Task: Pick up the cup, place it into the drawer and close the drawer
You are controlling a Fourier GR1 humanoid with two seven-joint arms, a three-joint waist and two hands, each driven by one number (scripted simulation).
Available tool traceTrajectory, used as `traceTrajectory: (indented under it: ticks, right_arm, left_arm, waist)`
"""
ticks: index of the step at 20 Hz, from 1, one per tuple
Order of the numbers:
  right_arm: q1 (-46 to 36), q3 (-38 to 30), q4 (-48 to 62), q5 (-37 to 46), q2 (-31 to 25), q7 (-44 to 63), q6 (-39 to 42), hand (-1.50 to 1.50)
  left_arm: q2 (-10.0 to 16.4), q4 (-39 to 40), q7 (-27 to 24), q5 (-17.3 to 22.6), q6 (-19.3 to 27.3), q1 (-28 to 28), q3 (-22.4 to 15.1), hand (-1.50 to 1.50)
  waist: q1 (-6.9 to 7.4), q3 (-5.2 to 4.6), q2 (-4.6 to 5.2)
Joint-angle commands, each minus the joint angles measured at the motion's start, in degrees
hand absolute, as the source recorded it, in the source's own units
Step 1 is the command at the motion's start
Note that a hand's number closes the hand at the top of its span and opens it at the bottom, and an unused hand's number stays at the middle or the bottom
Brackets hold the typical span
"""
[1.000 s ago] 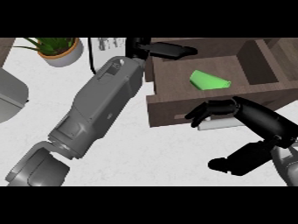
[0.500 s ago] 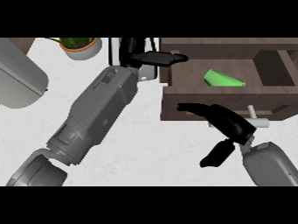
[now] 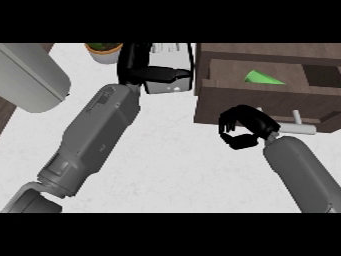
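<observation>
Looking down through the head view, we see the left robot hand (image 3: 149, 74) reaching far forward on its grey forearm, fingers held straight, beside a white box (image 3: 170, 86). The right robot hand (image 3: 241, 131) is curled shut on nothing, just at the front panel of the open drawer (image 3: 221, 97); we cannot tell whether it touches. Inside the drawer lies the green cup (image 3: 263, 77). A potted plant (image 3: 104, 50) stands at the far edge of the surface (image 3: 173, 165).

Green cup (image 3: 264, 78) partly hidden behind the drawer (image 3: 276, 98) front, plant pot (image 3: 104, 52) cut off at top, grey appliance (image 3: 21, 75) cut off at left.
</observation>
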Motion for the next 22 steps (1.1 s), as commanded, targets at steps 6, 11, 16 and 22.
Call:
traceTrajectory:
  ticks: [6,11,16,22]
  right_arm:
    - [-14.6,-10.8,19.6,-2.8,-0.8,-9.1,-6.8,1.5]
    - [-21.3,-15.7,24.5,-4.9,-4.3,-8.0,-8.0,1.5]
    - [-23.0,-17.6,24.4,-6.8,-7.4,-7.6,-5.8,1.5]
    - [-22.8,-18.8,22.9,-8.8,-10.1,-7.9,-2.7,1.5]
  left_arm:
    - [4.1,-6.2,2.9,0.9,-4.5,5.8,-0.3,-1.5]
    - [5.7,-8.1,2.7,0.6,-6.3,7.7,-0.7,-1.5]
    - [6.7,-9.4,4.5,1.2,-8.0,8.4,-0.9,-1.5]
    - [6.7,-10.7,3.9,0.8,-9.8,10.3,-1.9,-1.5]
  waist:
    - [3.45,0.23,0.8]
    - [5.12,0.23,1.5]
    - [6.24,0.21,1.79]
    - [7.09,0.17,2.11]
